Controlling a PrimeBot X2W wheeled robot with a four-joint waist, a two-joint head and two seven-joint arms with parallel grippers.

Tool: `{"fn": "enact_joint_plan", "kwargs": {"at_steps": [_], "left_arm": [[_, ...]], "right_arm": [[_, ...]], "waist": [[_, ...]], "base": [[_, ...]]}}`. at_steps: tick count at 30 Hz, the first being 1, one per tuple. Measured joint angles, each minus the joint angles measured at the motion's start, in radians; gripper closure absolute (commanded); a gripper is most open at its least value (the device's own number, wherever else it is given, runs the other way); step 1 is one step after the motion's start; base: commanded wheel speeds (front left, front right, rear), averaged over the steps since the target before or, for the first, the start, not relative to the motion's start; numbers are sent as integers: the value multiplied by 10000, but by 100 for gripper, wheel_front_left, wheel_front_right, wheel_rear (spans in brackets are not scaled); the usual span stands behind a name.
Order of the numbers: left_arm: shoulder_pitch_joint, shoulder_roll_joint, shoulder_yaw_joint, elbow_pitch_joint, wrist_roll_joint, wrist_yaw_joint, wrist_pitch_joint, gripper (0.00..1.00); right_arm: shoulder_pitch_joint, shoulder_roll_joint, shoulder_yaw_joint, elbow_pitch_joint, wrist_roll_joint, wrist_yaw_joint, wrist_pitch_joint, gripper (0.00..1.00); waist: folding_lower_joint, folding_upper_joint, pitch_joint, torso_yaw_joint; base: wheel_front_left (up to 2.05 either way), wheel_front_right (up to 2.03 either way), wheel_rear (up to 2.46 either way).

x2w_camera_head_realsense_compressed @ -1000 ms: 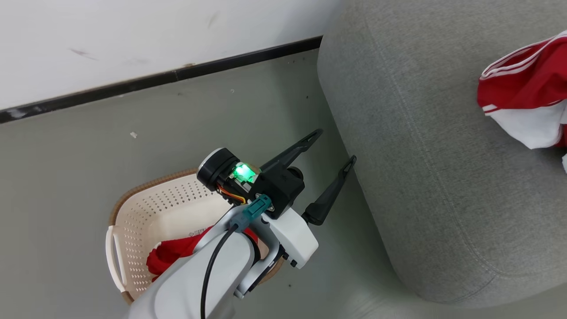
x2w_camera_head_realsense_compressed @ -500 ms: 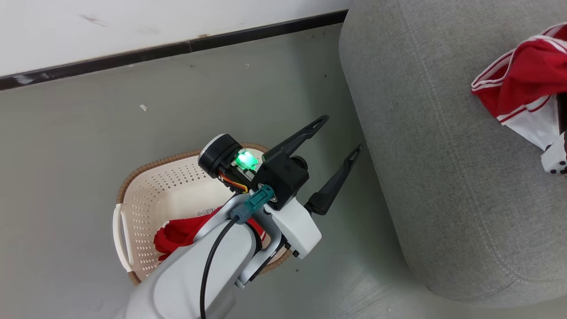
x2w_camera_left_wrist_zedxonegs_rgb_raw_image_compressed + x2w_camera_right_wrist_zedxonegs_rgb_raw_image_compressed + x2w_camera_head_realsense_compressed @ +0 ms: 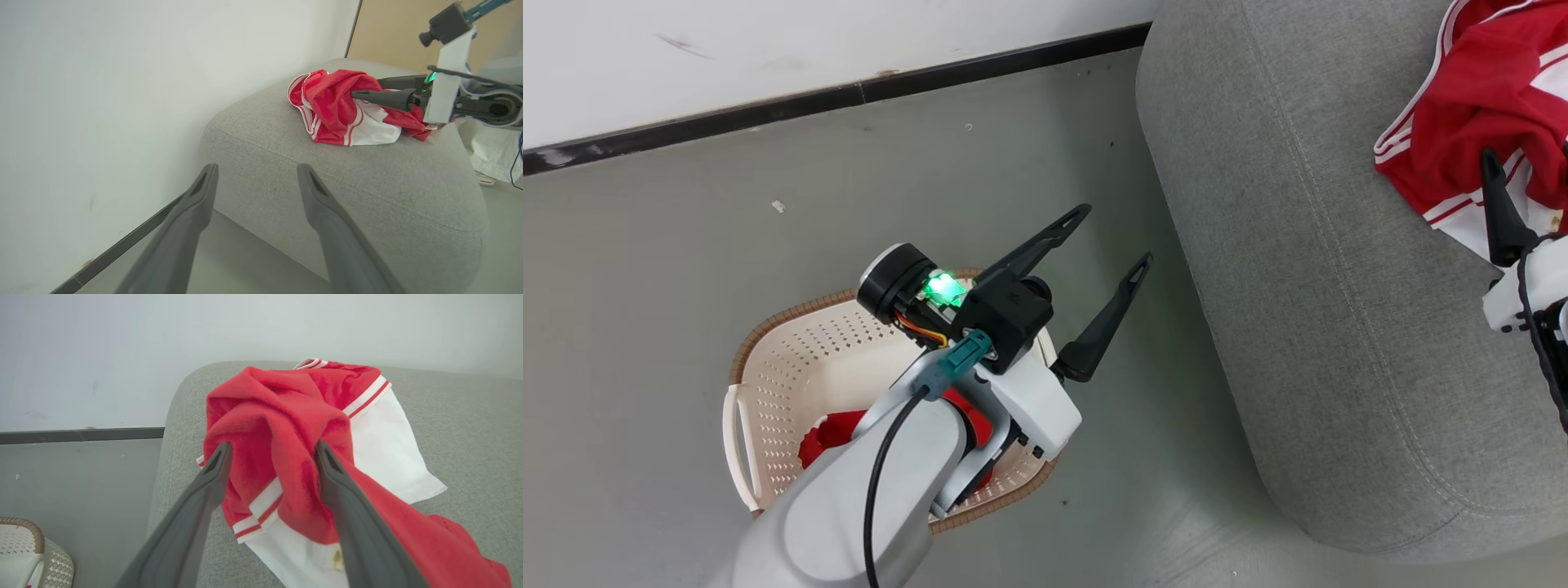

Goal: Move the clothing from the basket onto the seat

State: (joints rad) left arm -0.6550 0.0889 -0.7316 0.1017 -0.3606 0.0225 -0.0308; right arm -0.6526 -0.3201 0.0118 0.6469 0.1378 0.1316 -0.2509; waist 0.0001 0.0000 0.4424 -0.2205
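Right hand [image 3: 272, 446] has sprung apart, red garment [image 3: 286, 404] loose between its fingers [image 3: 212, 473] on the seat [image 3: 470, 416] | left hand [image 3: 1115, 234] spread, empty | second garment [image 3: 829, 429] beneath it in the basket [image 3: 792, 359], I reckon that comes next.

Grey floor [image 3: 686, 245]: basket [image 3: 776, 384], seat [image 3: 1298, 286] standing on it. Red-white garment [image 3: 1445, 122] heaped on seat.

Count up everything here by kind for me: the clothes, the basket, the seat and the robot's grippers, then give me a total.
grey seat: 1
cream basket: 1
red garments: 2, the seat garment and the basket garment
grippers: 2, the left gripper and the right gripper
total: 6
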Motion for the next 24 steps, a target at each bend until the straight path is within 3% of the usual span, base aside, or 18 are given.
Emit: {"fn": "enact_joint_plan", "kwargs": {"at_steps": [12,24], "left_arm": [[359,343,558,401,-169,59,-748,0],[1404,825,1427,993,-399,570,-1645,0]], "right_arm": [[1062,320,-560,-1958,-268,0,0,0],[1367,859,704,-3196,-780,0,-2,0]], "waist": [[0,0,-510,-155],[0,0,-1321,-41]], "base": [[0,0,0],[0,0,0]]}}
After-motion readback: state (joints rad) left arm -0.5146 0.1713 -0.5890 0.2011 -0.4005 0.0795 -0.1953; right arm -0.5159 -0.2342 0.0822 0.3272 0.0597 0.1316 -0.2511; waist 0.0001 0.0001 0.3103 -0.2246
